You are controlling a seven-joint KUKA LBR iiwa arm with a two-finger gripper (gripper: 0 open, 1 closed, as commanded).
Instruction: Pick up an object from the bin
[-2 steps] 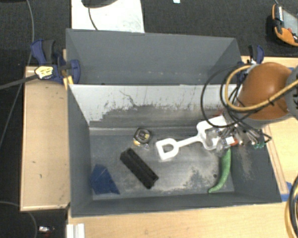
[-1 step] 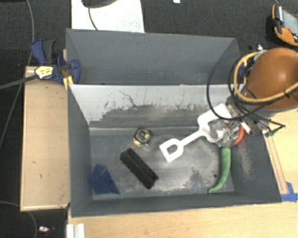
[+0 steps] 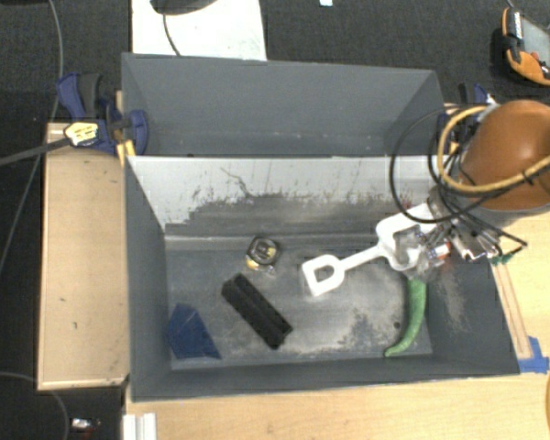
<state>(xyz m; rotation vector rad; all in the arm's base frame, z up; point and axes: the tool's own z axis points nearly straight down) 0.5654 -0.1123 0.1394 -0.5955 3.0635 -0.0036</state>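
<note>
Gripper (image 3: pixel 420 253) was down low at the right end of the grey bin (image 3: pixel 257 108), parked right at the blade end of a white plastic scoop (image 3: pixel 353 262). Honestly couldn't tell whether it was open or clamped on anything, too much clutter around the wrist.

The scoop was the biggest loose thing. It lay flat on the floor, with its long axis running from the gripper away to the view's left and slightly toward the front, handle end farthest out. My guess is it was light, stiff and a bit slick, so the narrow handle leading away from the gripper looked like the spot to pinch, across its width.

Next down in size:
- a curved green thing (image 3: pixel 411 314), maybe a toy pepper, just in front of the gripper
- a black bar (image 3: pixel 255 312), well off to its left, lying diagonal
- a blue wedge (image 3: pixel 191 333), further left still, in the front corner
- a small gold-and-black round bit (image 3: pixel 262 252), left of the scoop's handle
</note>
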